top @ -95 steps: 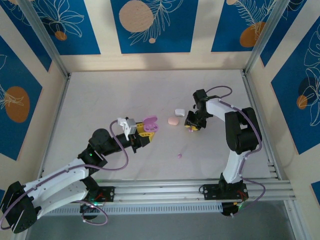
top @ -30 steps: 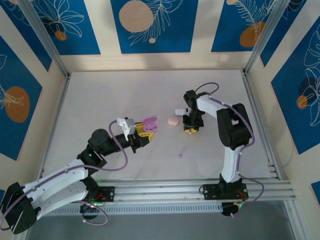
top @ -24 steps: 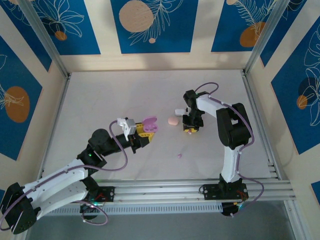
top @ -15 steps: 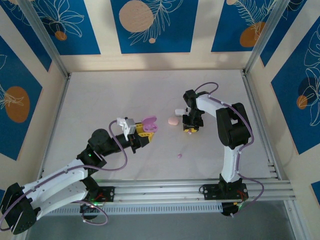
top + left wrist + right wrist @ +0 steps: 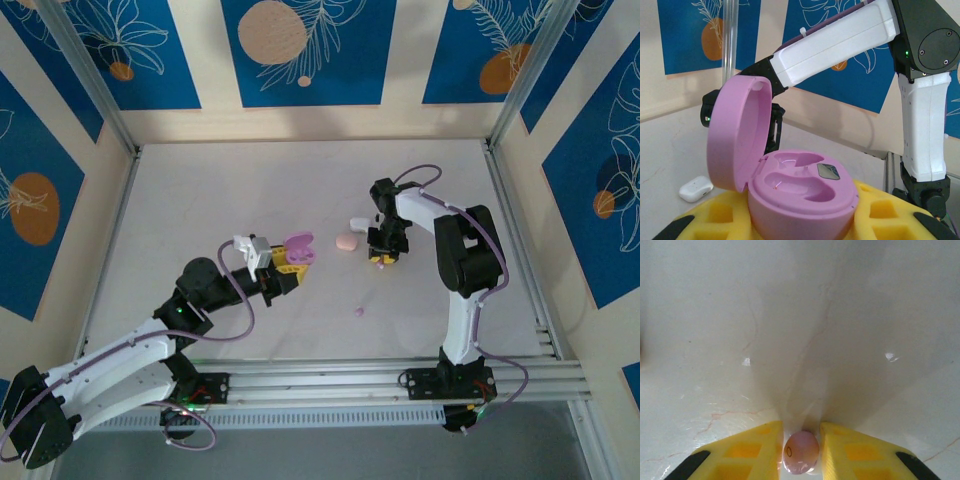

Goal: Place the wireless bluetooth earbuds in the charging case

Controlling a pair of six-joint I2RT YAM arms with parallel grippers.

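My left gripper [image 5: 291, 263] is shut on the purple charging case [image 5: 300, 246]. In the left wrist view the case [image 5: 802, 192] sits between the yellow pads with its lid [image 5: 737, 134] swung open and both wells empty. Right of it, my right gripper [image 5: 383, 258] points down at the table, and its yellow pads [image 5: 757, 450] are closing on a pale pink earbud [image 5: 801, 451]. A purple earbud [image 5: 359, 312] lies loose on the table, nearer the arm bases and between the two grippers.
A closed pink case [image 5: 346, 243] and a closed white case [image 5: 359, 223] lie on the table just left of the right gripper. The white case [image 5: 696, 188] and the right arm [image 5: 835, 42] stand beyond the open case in the left wrist view.
The right wrist has shifted slightly to the right, still pointing down by the pink case. The left arm and the open case have not moved.
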